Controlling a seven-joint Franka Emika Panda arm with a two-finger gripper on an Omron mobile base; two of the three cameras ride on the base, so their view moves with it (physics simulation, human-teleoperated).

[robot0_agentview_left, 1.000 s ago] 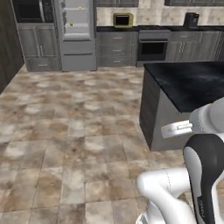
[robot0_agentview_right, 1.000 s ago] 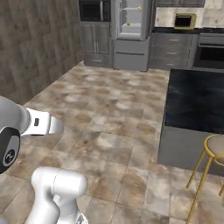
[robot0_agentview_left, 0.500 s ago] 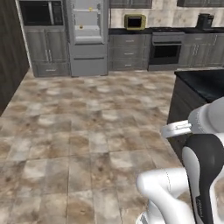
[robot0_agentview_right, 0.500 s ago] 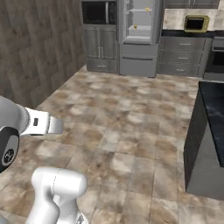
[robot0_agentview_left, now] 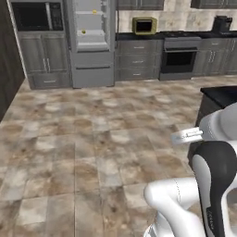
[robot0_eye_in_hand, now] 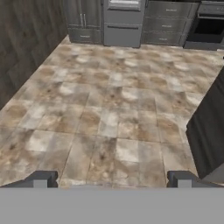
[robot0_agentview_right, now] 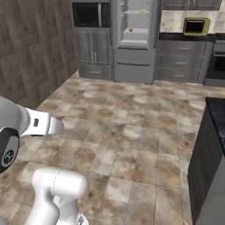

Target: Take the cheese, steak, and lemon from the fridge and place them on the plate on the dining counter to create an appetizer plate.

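Left base view: fridge [robot0_agentview_left: 91,41] stands open at the far wall, well apart from the robot across tiled floor [robot0_agentview_left: 88,139]. Two small yellow bits on its shelves, one on an upper shelf, one lower; prob. the lemon and cheese, too small to tell which. Bench [robot0_agentview_left: 222,95] corner at right.

Right base view: fridge [robot0_agentview_right: 134,37] dead ahead; microwave [robot0_agentview_right: 89,15] just left of it.

Hand view: gripper [robot0_eye_in_hand: 111,179] empty, jaws at full spread.

Step in hand, I'd say: drive to fridge. Approach square-on, stop short of shelves, keep arm tucked. No readable writing.
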